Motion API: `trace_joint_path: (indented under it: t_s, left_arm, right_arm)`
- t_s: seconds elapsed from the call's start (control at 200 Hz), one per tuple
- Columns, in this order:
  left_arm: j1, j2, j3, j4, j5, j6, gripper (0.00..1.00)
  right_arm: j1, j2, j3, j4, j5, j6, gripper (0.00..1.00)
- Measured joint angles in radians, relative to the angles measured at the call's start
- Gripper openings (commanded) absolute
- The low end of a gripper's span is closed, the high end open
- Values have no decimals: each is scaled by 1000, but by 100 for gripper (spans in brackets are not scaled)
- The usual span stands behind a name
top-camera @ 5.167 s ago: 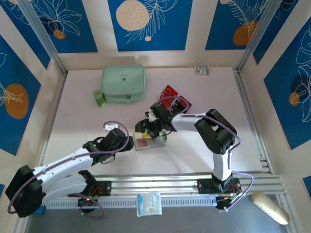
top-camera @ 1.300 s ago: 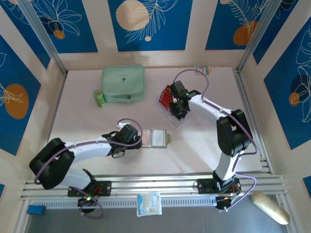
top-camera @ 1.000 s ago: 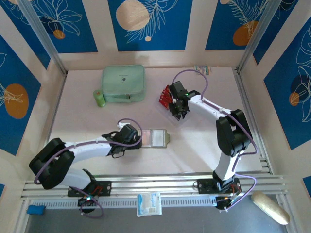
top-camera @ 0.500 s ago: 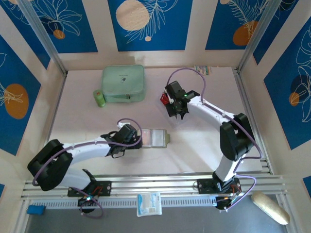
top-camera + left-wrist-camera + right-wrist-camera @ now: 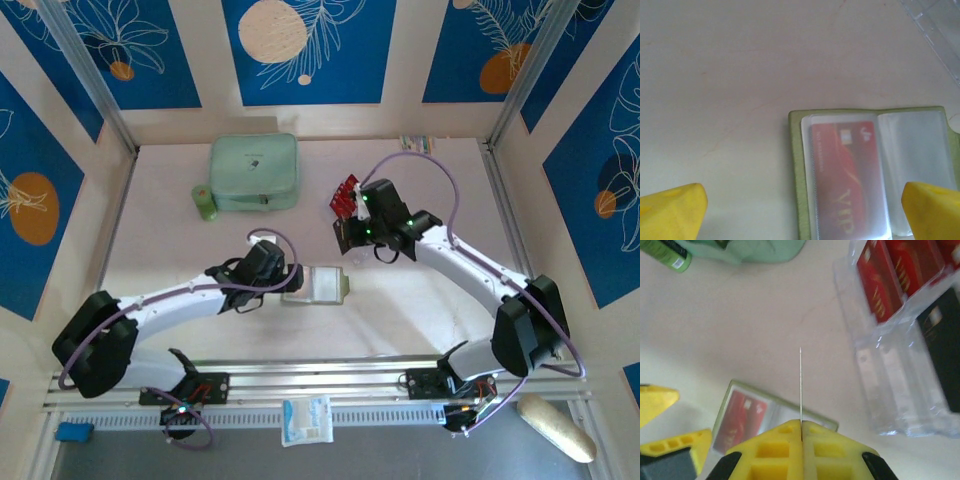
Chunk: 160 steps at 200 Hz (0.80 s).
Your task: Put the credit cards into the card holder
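Note:
The olive-green card holder (image 5: 320,285) lies open on the table, with a red card (image 5: 847,175) inside its left clear pocket. My left gripper (image 5: 288,282) is open at the holder's left end, its yellow fingertips (image 5: 670,212) to either side of it. My right gripper (image 5: 801,426) is shut on a thin card (image 5: 800,385) that I see edge-on, so I cannot tell its colour. It hangs above the table between the holder (image 5: 747,420) and the clear tray (image 5: 900,365). Red cards (image 5: 890,275) and a black card (image 5: 945,350) stand in that tray.
A mint-green zip case (image 5: 254,172) and a small green tube (image 5: 204,203) sit at the back left. The clear tray (image 5: 350,200) stands just behind my right gripper (image 5: 350,237). A small packet (image 5: 417,143) lies by the back wall.
My right gripper has lifted off the tray with a card after moving back and right from the open holder. The left gripper has shifted slightly right at the holder's left end.

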Motion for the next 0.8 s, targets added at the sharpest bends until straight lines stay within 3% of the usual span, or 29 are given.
trace_joint_path:
  t_s: [0.17, 0.39, 0.8]
  left_arm:
    - [0, 68, 11, -5, 0, 27, 100]
    - [0, 119, 10, -23, -9, 49, 100]
    - [0, 122, -16, -23, -34, 49, 100]
  right_arm:
    - [-14, -39, -229, 213, -121, 176, 0]
    - [-10, -51, -447, 489, -185, 352, 0]
    - [54, 5, -500, 747, -192, 470, 0]
